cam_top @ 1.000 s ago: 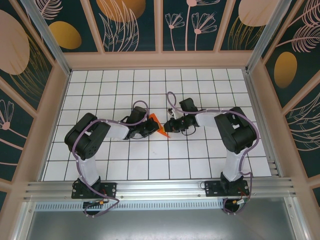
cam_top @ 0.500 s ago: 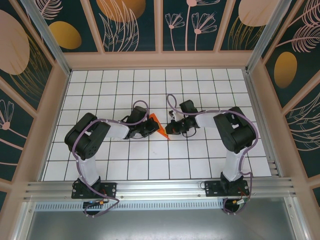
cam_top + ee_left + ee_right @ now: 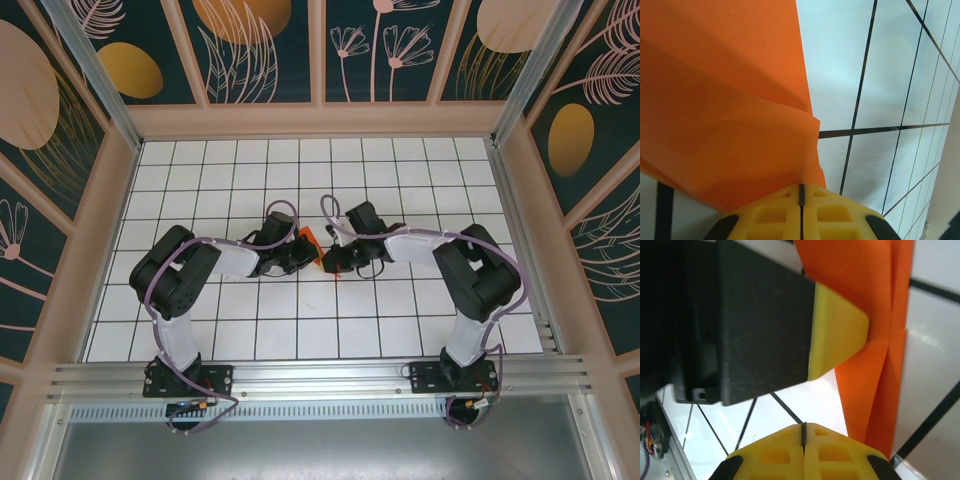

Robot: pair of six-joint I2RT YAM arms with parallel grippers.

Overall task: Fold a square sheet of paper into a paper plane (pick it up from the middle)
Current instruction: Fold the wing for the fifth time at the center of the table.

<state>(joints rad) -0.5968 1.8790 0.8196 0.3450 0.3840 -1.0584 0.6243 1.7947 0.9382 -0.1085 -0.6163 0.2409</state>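
Clamping paper (image 3: 725, 100) — left claw (image 3: 801, 192); right claw (image 3: 803, 432) closed

Mid-frame in the top view, at the middle of the white gridded worktop (image 3: 200, 180), the folded bright orange paper sheet (image 3: 309, 242) lies between my left gripper (image 3: 298, 252), jaws pinched on its left side, and my right gripper (image 3: 325, 257), just beside it on the right.

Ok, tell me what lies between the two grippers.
The folded orange paper, held by the left gripper, with the right gripper shut right beside it. The top external view shows this.
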